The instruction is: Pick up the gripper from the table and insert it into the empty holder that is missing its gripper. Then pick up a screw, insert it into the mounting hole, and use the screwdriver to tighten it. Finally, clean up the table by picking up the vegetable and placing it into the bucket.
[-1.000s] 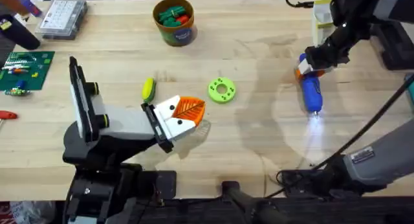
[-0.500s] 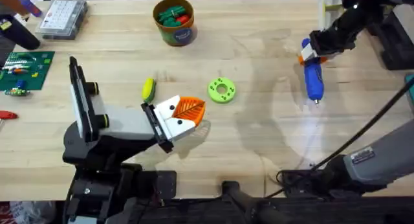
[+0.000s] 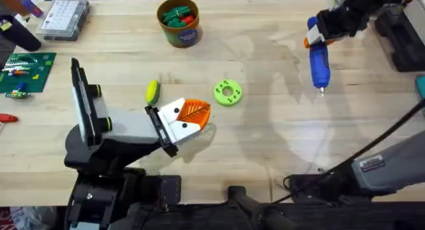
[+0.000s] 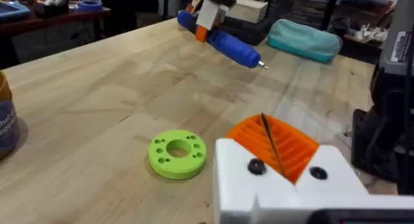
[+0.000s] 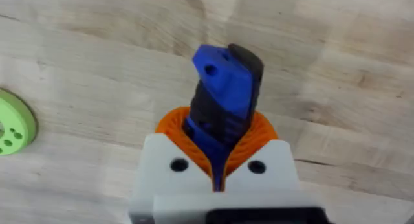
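The screwdriver [image 3: 319, 62] has swung farther back toward the table's far right, clenched in the right gripper [image 3: 317, 38]; tightening looks finished; next, the vegetable [image 3: 153, 92] beside the closed left gripper [image 3: 199, 117] needs grabbing.

The right gripper [image 3: 317, 32] sits at about two o'clock on the table [image 3: 265, 143], clamped on the blue-and-black upper end of the screwdriver [image 3: 319, 62], whose blue body and metal tip point toward six o'clock. The left gripper [image 3: 192, 120] rests near the centre with its orange pads pressed together, holding nothing. The vegetable [image 3: 153, 92] lies just at ten o'clock of it, the lime-green ring [image 3: 228, 92] at one o'clock. The bucket [image 3: 178, 20] stands at twelve o'clock, green and red pieces inside. A clear compartment box [image 3: 63, 17] and a green circuit board [image 3: 25, 73] lie at ten o'clock.
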Action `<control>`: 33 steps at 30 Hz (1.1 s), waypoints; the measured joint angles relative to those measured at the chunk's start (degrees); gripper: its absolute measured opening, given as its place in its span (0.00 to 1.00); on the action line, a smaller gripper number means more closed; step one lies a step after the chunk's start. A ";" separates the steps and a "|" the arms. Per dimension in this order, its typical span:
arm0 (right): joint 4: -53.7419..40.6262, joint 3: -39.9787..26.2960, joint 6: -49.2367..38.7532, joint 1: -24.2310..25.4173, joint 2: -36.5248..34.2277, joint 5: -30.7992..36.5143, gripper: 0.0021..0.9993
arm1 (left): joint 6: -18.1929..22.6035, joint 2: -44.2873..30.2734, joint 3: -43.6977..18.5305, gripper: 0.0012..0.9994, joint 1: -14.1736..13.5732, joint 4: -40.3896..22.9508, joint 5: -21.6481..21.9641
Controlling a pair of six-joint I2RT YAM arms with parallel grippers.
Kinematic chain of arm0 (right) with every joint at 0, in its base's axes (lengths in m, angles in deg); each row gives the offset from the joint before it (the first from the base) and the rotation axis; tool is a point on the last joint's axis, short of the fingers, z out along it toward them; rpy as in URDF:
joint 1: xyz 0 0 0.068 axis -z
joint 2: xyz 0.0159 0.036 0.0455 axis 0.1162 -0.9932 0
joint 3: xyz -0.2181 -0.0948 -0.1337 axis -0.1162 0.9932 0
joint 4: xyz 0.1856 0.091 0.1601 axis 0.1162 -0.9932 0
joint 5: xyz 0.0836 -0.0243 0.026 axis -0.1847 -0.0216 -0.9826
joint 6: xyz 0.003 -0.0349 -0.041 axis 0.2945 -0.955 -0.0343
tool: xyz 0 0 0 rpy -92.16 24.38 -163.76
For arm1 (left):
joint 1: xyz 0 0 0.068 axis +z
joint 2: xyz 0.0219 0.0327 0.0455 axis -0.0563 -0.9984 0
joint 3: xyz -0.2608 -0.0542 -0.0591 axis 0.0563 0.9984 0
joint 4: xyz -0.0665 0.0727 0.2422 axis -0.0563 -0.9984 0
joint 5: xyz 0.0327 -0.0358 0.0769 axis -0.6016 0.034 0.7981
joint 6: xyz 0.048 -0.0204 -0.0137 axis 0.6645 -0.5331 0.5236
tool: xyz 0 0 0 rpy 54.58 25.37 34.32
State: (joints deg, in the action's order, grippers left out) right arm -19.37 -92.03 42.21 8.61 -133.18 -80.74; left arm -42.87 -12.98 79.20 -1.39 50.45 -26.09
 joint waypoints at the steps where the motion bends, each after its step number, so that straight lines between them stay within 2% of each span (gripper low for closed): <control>1: -0.02 -0.37 0.02 -0.47 0.22 0.01 0.02 | 0.01 0.00 0.00 0.00 0.00 0.00 0.00; 8: 1.46 -3.91 1.09 -4.05 4.81 -0.09 0.02 | 0.00 0.00 0.00 0.00 0.00 0.00 0.00; 14: 6.31 -4.77 2.77 -4.77 11.54 -3.10 0.02 | 0.00 0.00 0.00 0.00 0.00 0.00 0.00; 23: 12.80 -4.88 4.11 -4.77 19.56 -12.80 0.02 | 0.02 -0.02 0.00 0.00 0.00 0.00 0.00; 33: 25.49 -4.90 9.12 -4.91 25.74 -28.17 0.02 | 0.00 0.00 0.00 0.00 0.00 0.00 0.00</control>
State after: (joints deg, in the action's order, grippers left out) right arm 6.12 -96.94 51.33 3.70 -107.44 -108.91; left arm -42.87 -12.98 79.20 -1.39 50.45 -26.09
